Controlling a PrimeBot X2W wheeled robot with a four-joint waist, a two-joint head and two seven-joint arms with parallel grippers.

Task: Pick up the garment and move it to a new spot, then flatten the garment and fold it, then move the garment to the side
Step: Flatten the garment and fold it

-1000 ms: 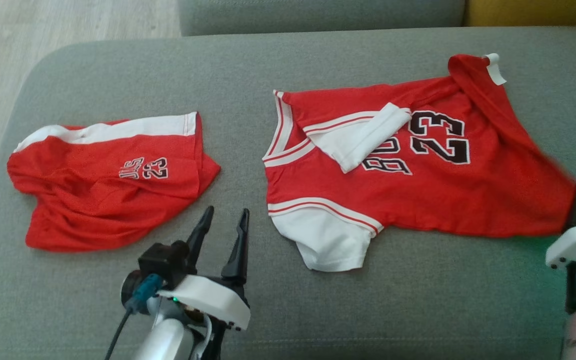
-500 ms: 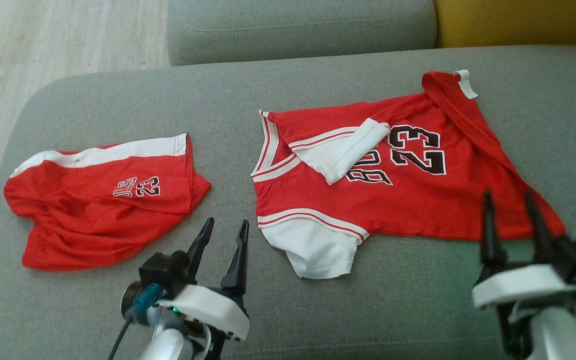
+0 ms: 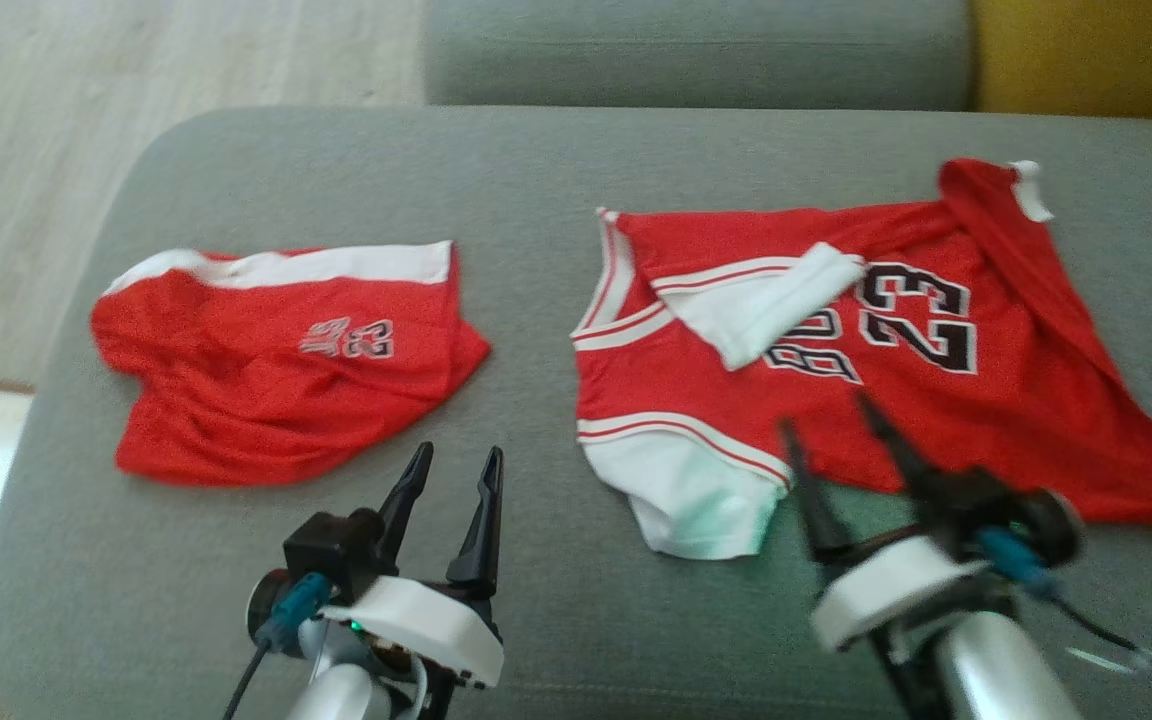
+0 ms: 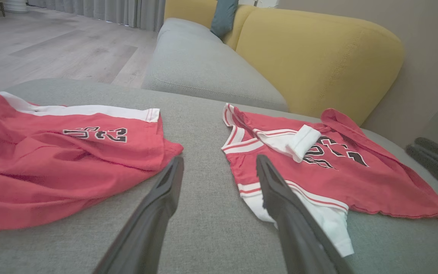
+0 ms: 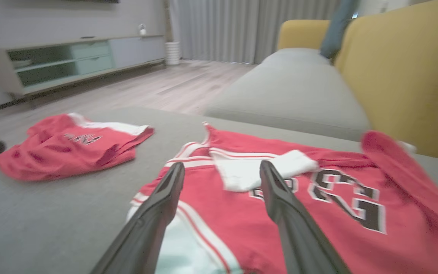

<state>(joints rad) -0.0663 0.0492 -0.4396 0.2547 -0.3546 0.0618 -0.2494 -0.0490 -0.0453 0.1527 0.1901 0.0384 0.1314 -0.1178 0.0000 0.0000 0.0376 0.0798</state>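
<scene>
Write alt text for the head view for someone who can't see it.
A red number 23 jersey lies spread on a grey sofa cushion at right, with matching red shorts crumpled at left. Both grippers are open: the left gripper over bare cushion between the garments, the right gripper at the jersey's lower edge.

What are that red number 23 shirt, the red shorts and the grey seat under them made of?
The shirt looks like thin soft knit, probably polyester: matte, limp, folding easily. The shorts seem similar, perhaps mesh, rumpled into soft creases. The seat is padded, covered in matte grey woven cloth; its coarse weave shows up close.
</scene>
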